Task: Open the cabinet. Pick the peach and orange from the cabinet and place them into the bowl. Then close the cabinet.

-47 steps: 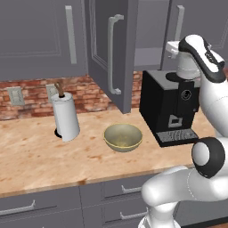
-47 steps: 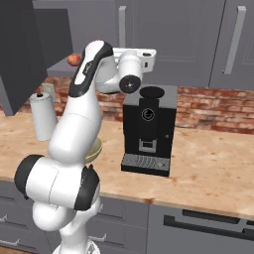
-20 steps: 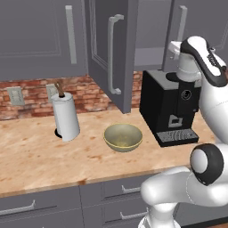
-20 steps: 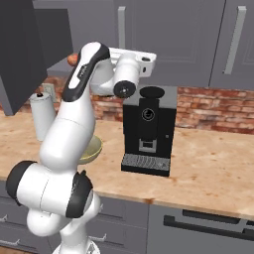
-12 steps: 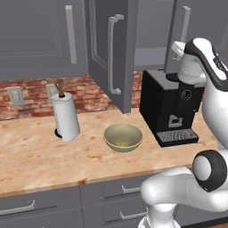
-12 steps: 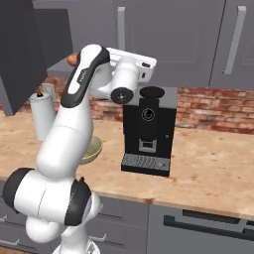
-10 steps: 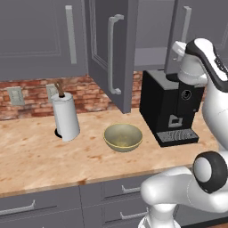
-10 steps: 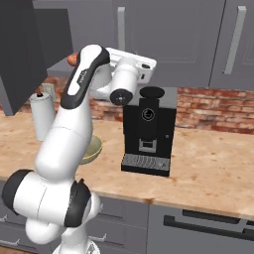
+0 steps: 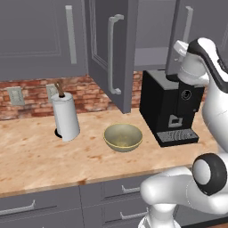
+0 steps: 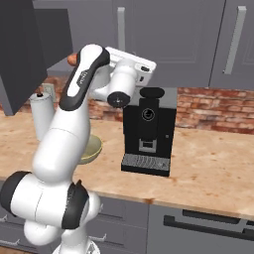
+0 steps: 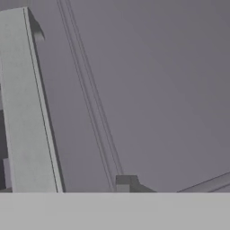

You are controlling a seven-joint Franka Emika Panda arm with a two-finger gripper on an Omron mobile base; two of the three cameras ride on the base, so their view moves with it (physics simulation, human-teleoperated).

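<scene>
The grey cabinet's left door (image 9: 111, 53) stands wide open. Its right door (image 9: 185, 40) is partly open, and the grey shelf (image 9: 149, 58) shows between them. My gripper (image 9: 177, 45) is up at the right door. In the hand view my gripper (image 11: 65, 179) looks shut, its tips to the right of the door's tall bar handle (image 11: 27, 108). A small reddish-orange fruit (image 10: 72, 58) peeks out behind my arm on the shelf; I cannot tell whether it is the peach or the orange. The olive-tan bowl (image 9: 123, 136) sits on the counter, with nothing inside.
A black coffee machine (image 9: 169, 107) stands right of the bowl, under the cabinet and below my hand. A paper-towel roll (image 9: 66, 116) stands left of the bowl by the brick wall. Drawers (image 9: 116, 191) run under the counter's front edge.
The right cabinet door has swung a little further open, and my hand has moved with it, to the right in the left base view. The bowl and counter things have not moved.
</scene>
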